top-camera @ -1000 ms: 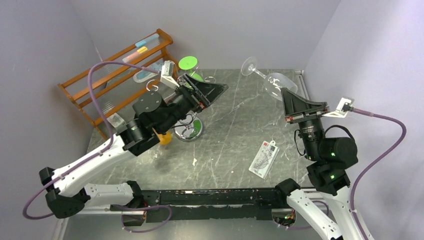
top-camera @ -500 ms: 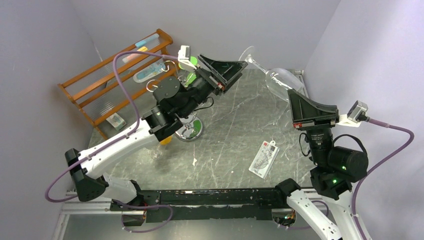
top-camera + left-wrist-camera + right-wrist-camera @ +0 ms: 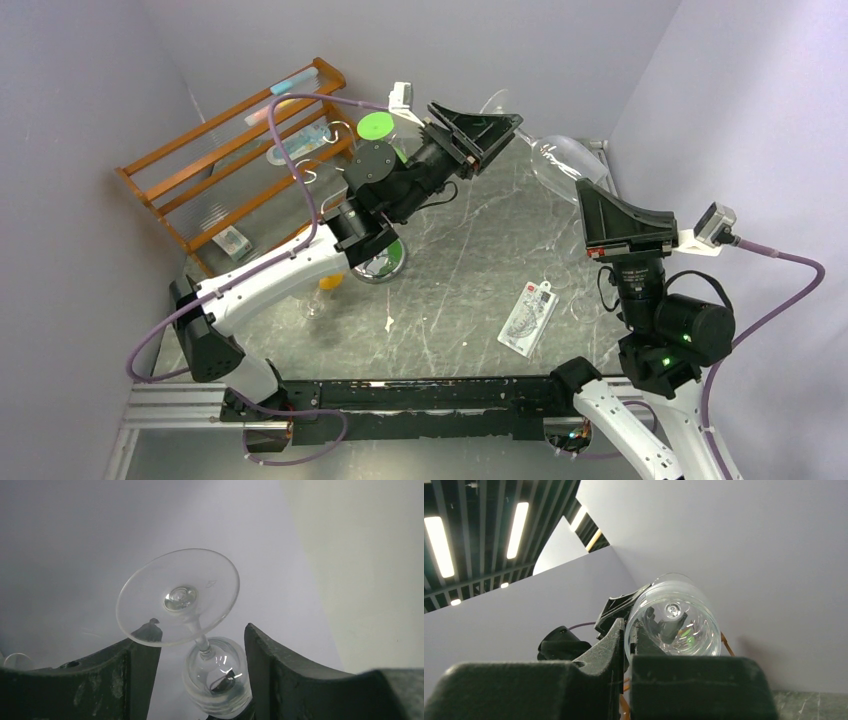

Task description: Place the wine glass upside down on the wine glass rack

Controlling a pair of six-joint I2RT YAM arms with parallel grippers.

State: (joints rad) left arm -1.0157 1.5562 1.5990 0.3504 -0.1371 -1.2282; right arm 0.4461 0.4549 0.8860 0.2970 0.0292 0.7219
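A wooden shelf (image 3: 230,150) is seen at far left, its small items too blurred to be named. Beside it, the rack (image 3: 378,262) is largely hidden behind the left arm (image 3: 290,265). Only its shiny round base and a few curled hooks can be made out, with a green disc (image 3: 376,126) above and an orange object (image 3: 330,281) half covered by the arm. The left gripper (image 3: 197,637) is raised above the table (image 3: 470,260), its jaws set apart on either side of the stem of the glass (image 3: 177,597), just under the foot; whether the fingers touch it cannot be told. The glass is held in the air near the back wall, tilted, foot to the left, well apart from the rack. A small mark is stamped on the foot but cannot be read. On the table, a white packet (image 3: 527,318) bearing a red label is seen, its print illegible. At right, the bowl's rim is pinched between the closed fingers of the right gripper (image 3: 626,630).
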